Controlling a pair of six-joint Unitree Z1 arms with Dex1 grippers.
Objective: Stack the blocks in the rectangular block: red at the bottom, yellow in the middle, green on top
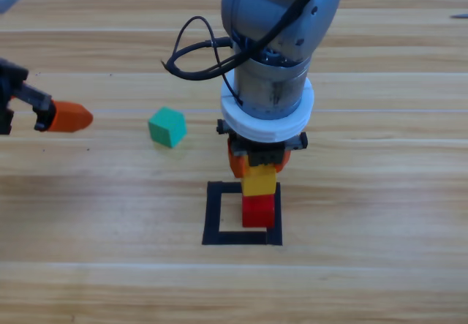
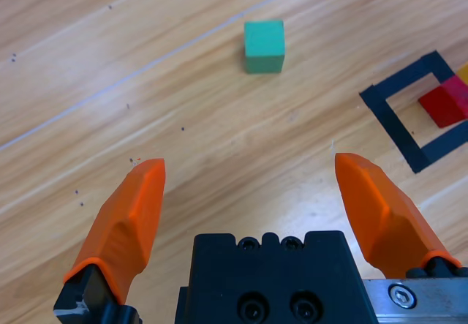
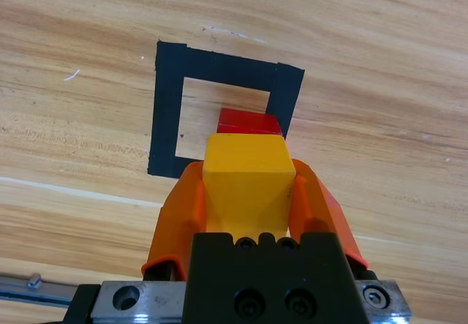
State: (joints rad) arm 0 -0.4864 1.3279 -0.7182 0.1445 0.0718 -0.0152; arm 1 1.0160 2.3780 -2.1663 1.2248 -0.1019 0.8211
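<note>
The red cube point(image 1: 258, 211) stands inside the black tape rectangle point(image 1: 213, 214), toward its right side. Directly over it is the yellow cube point(image 1: 259, 181), with my right gripper point(image 1: 259, 167) shut on it from above. I cannot tell whether yellow touches red. In the right wrist view the yellow cube point(image 3: 245, 185) fills the space between the jaws of the right gripper point(image 3: 247, 170), with the red cube point(image 3: 248, 121) and the tape rectangle point(image 3: 219, 64) beyond. The green cube point(image 1: 167, 126) lies alone on the wood, left of the rectangle. My left gripper point(image 2: 256, 170) waits open at the left edge, pointing toward the green cube point(image 2: 264, 46).
The right arm's grey body hangs over the table's middle, behind the rectangle. Bare wood lies between the left gripper point(image 1: 69, 117) and the green cube. The left wrist view also catches the tape rectangle point(image 2: 395, 123) and red cube point(image 2: 442, 104) at its right edge.
</note>
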